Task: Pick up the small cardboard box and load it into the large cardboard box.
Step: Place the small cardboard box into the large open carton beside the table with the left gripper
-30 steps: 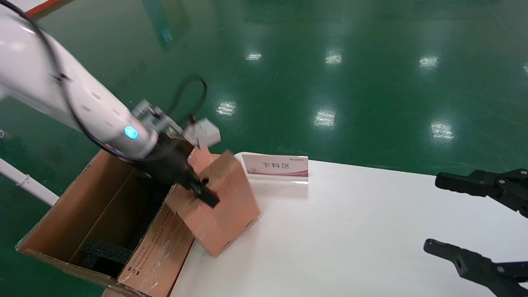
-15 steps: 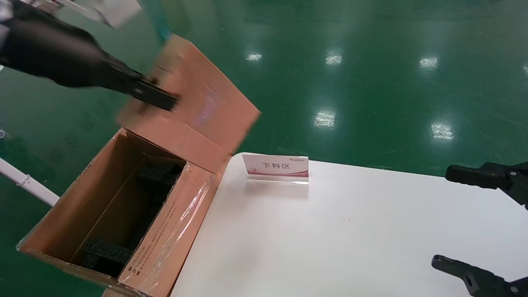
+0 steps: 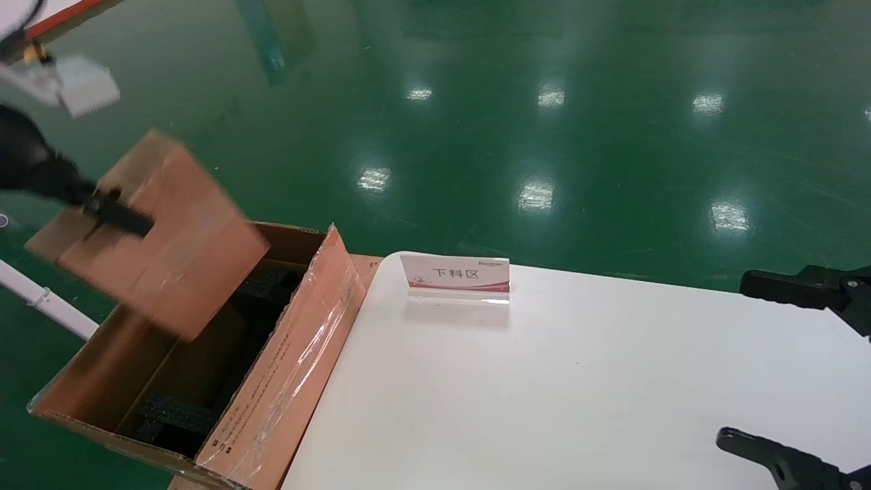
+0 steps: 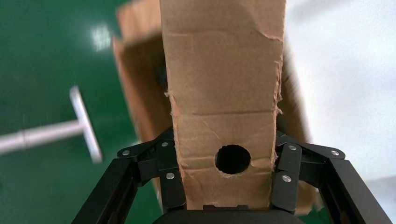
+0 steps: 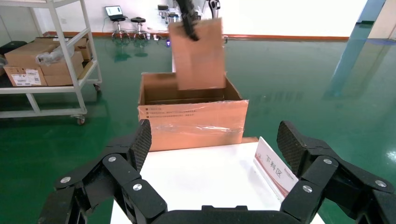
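Two boxes: big box gapes just under the left gripper, which is clamped across the small box beside its hole. Stiff, light, I'd judge; narrow-side grip suits. Right gripper idles spread, well apart.

Factory or warehouse hall: glossy green floor reflecting lights, metal shelving holding stacked cartons.
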